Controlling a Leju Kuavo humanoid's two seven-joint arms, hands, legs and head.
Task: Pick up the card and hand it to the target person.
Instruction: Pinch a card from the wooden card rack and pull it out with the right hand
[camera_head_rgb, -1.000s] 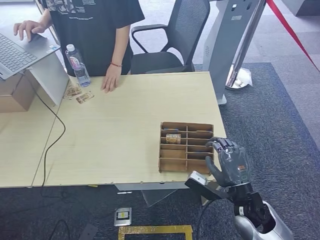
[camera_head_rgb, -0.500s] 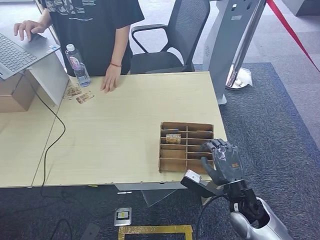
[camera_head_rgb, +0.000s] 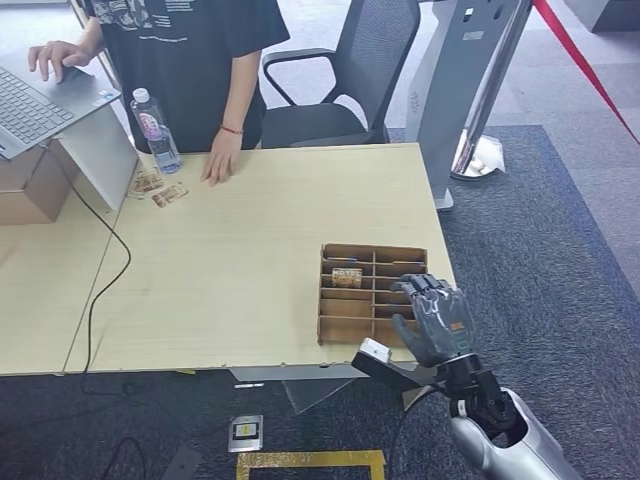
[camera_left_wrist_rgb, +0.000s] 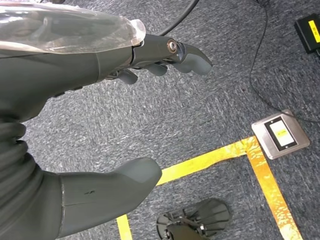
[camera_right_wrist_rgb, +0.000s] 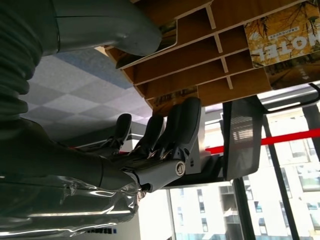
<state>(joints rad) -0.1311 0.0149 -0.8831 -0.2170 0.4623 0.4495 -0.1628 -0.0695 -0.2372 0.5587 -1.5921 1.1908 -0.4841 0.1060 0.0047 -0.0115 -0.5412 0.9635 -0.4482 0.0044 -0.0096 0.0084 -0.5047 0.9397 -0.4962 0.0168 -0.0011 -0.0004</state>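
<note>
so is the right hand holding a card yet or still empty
Empty: the right hand hovers open over the cardboard organizer; the card sits in its slot.

Wooden table (camera_head_rgb: 249, 250), divided tray (camera_head_rgb: 372, 293), water bottle (camera_head_rgb: 155, 131), loose cards (camera_head_rgb: 158, 188)

Plenty of bare bench (camera_head_rgb: 249, 260) between the divider box (camera_head_rgb: 373, 293) and the person's hand (camera_head_rgb: 221, 160). A water bottle (camera_head_rgb: 155, 130) and laptop (camera_head_rgb: 45, 100) crowd the far-left corner.

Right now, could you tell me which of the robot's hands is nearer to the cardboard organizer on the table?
Right. The right hand hovers at the organizer's near right corner; the left hand hangs over the carpet, away from it.
</note>
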